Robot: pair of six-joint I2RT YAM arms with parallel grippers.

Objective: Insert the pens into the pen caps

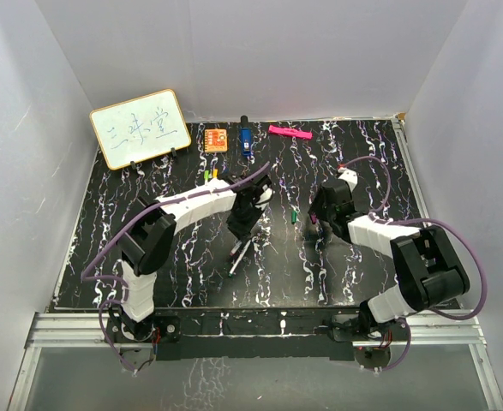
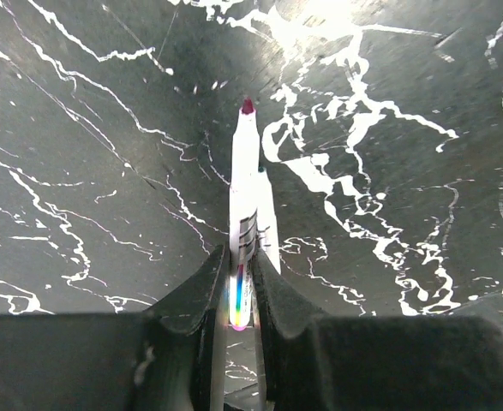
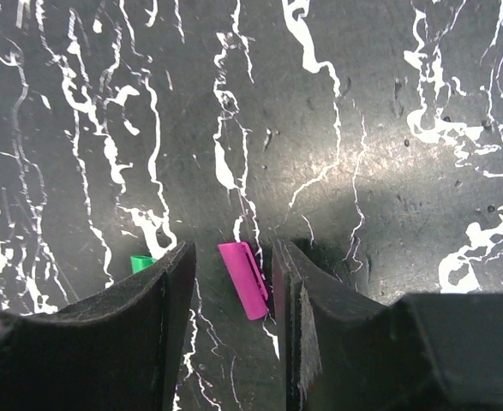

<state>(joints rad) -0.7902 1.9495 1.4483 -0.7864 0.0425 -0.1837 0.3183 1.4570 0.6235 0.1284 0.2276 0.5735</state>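
Observation:
My left gripper (image 1: 243, 224) is shut on a white pen (image 2: 245, 163) with a dark red tip, gripped near its rear end and pointing away over the mat. A second white pen (image 2: 267, 214) with a teal tip lies right beside it; both show in the top view (image 1: 238, 255). My right gripper (image 3: 234, 248) is open, low over the mat, with a magenta cap (image 3: 242, 278) lying between its fingers. A green cap (image 3: 141, 263) lies just left of it, partly hidden by the left finger; it also shows in the top view (image 1: 295, 217). Yellow and green caps (image 1: 210, 175) lie farther back.
A small whiteboard (image 1: 140, 128) stands at the back left. An orange square block (image 1: 216, 139), a dark blue block (image 1: 245, 139) and a pink bar (image 1: 290, 132) lie along the back edge of the black marbled mat (image 1: 105, 223). White walls enclose three sides.

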